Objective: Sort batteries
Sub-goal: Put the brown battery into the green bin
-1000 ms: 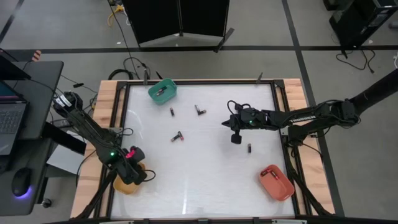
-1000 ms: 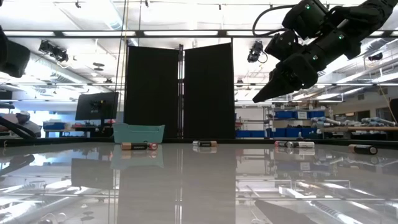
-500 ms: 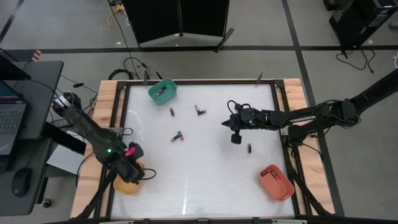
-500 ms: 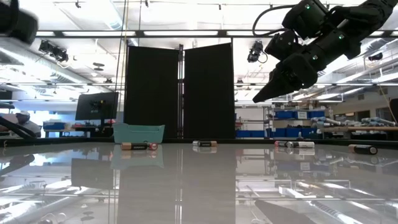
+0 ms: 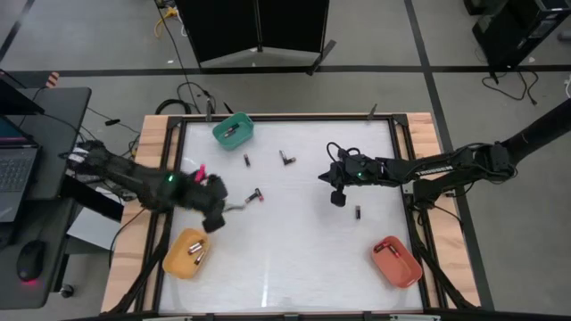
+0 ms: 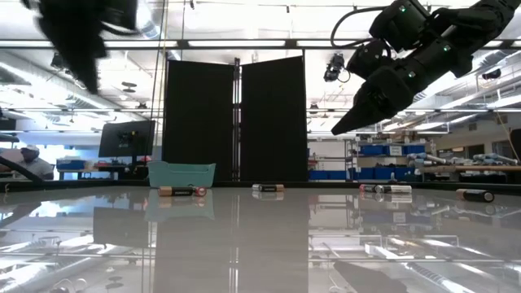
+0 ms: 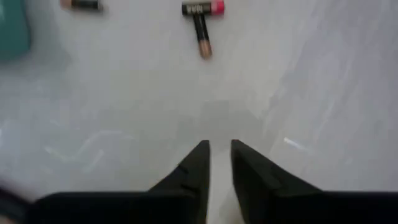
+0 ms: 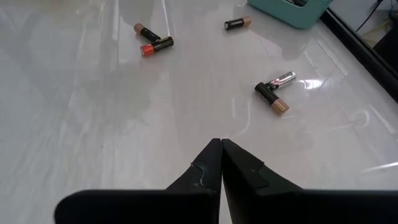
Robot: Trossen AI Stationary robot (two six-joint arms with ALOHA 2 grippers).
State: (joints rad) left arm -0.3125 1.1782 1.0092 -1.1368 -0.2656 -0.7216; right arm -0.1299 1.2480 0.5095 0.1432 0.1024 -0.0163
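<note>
Fingers (image 7: 198, 163) on the left arm have a thin gap between them and hold nothing. A moment ago this arm was low over the orange bin (image 5: 169, 259) at the near left corner. Its fingers went wide there and then came close together again. Now the arm has swung away toward the middle of the surface (image 5: 294, 259). The orange bin is no longer covered, and two batteries (image 5: 194, 252) lie inside it. I think one of them was just dropped in, so that battery is done.

The left fingers now point at a pair of batteries (image 5: 256, 196) a little farther in. One has a pink end and the other touches it at an angle (they make a sort of T shape). They are near the fingers, not touching them. The lone battery near the green bin looks like the next pick, and the fingers will need to spread wider first.

The red bin (image 5: 406, 272) sits at the near right corner. Farther in on that side, one small battery (image 5: 358, 212) lies alone. The right fingers (image 8: 211, 155) hang in the air just beyond it, shut tight and empty. This arm has not moved in the last second.

Farther still, a lone battery (image 5: 247, 160) and two touching ones (image 5: 285, 158) wait on the surface. The green bin (image 5: 219, 134) is at the far edge with a battery inside. So about half of the sorting is still to do.
</note>
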